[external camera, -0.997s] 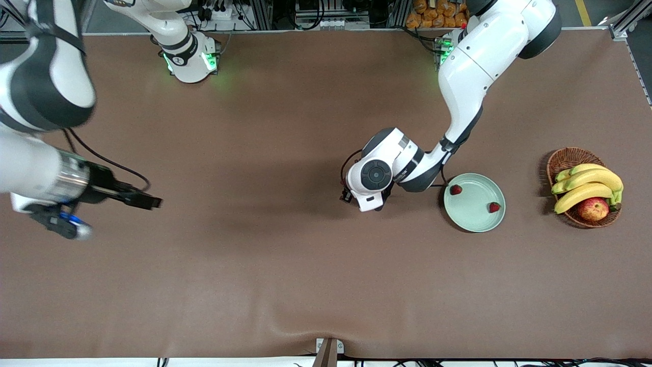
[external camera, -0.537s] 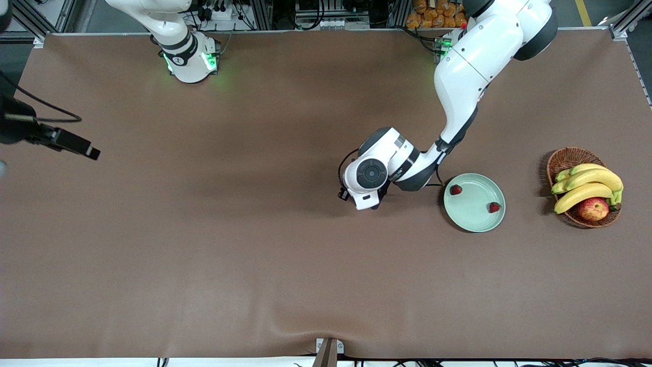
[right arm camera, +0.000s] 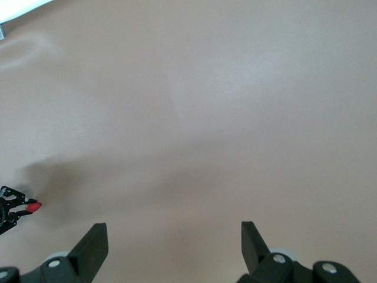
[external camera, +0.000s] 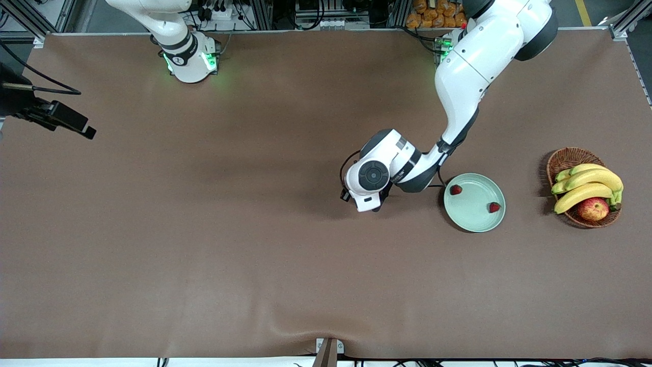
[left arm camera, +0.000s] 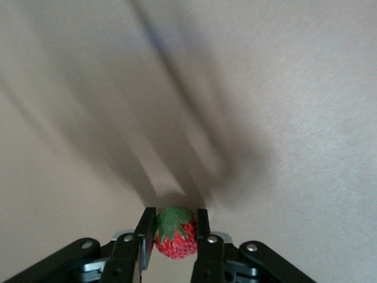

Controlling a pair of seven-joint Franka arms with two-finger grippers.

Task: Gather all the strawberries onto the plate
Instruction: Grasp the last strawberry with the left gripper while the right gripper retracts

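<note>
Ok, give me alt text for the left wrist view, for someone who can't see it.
The left gripper is shut on a small red strawberry with a green leafy cap, one black finger pressed to each side of it. Below it lies bare brown table, crossed by blurred dark shadows.

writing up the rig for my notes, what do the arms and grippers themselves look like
Both arms are glossy white with dark grey joint bands. The left arm has a round grey cap on its wrist and a thin black cable looping beside it. Green lights glow at both bases. The left gripper has flat black fingers with silver screws. The right gripper is black too, with wedge-shaped fingers.
</note>
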